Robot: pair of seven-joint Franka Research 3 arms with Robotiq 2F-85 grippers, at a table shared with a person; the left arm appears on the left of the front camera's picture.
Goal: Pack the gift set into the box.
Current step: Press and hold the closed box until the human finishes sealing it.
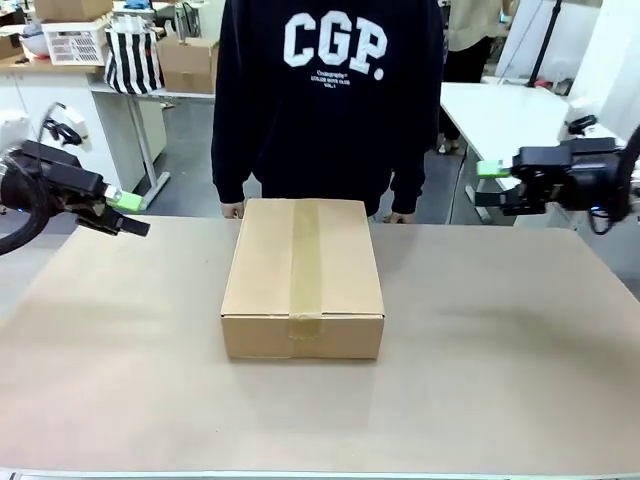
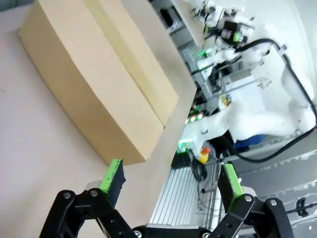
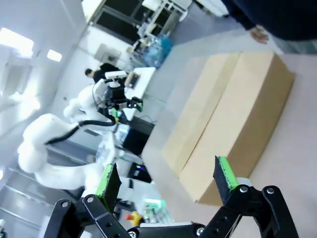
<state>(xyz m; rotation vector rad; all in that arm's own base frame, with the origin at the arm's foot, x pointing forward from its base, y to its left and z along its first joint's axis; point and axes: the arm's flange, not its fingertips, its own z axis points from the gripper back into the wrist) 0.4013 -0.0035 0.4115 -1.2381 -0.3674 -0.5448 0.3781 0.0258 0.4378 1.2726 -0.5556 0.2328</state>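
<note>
Sitting dead centre of the front view is the box, flaps down and a tape strip running along its top seam and over the near face, resting flat on the tan desk. At the left edge of the frame the left hand hovers above the desk, well apart from the box, green pads pointing toward the middle. Over on the right edge the right hand hangs higher up, also well clear of the box, pads aimed inward. Behind the box, at the top middle, a person in a black sweatshirt lettered CGP stands at the far side, one hand just showing at the desk edge left of the box and the other to its right. In the left wrist view the left hand is spread wide and empty, fingers rising from the bottom edge, with the box lying across the upper left. In the right wrist view the right hand is likewise spread wide with nothing between the pads, and the box fills the centre right, the person's hand near its far end at the top.
</note>
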